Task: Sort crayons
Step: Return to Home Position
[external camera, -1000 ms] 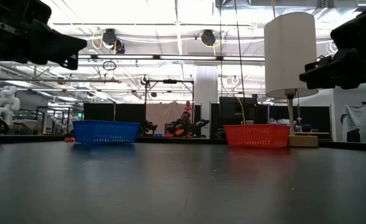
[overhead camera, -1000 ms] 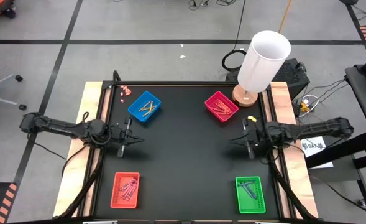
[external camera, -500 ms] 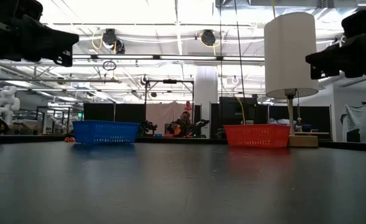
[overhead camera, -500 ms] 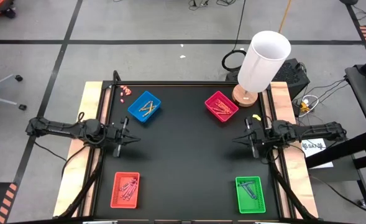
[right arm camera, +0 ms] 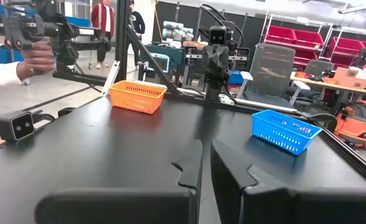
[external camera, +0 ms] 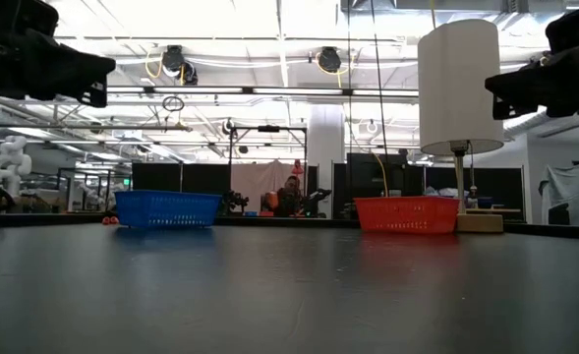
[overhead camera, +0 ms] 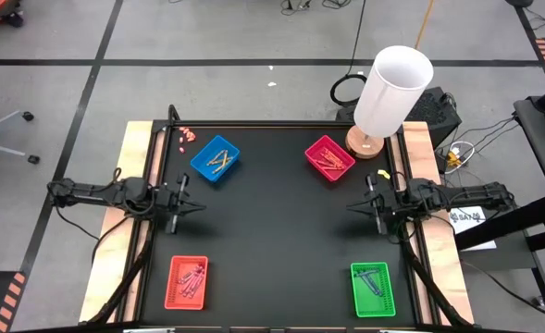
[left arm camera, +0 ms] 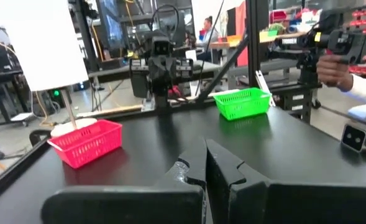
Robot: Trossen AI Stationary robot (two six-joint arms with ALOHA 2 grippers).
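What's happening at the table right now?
Nothing is being handled. The left gripper and right gripper hang shut and empty at opposite sides of the table. The crayons lie in the blue tray, magenta tray, red tray and green tray.

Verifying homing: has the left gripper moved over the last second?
Yes. In the high view the left gripper has pulled back toward the picture's left, farther from the blue tray, which has stayed put.
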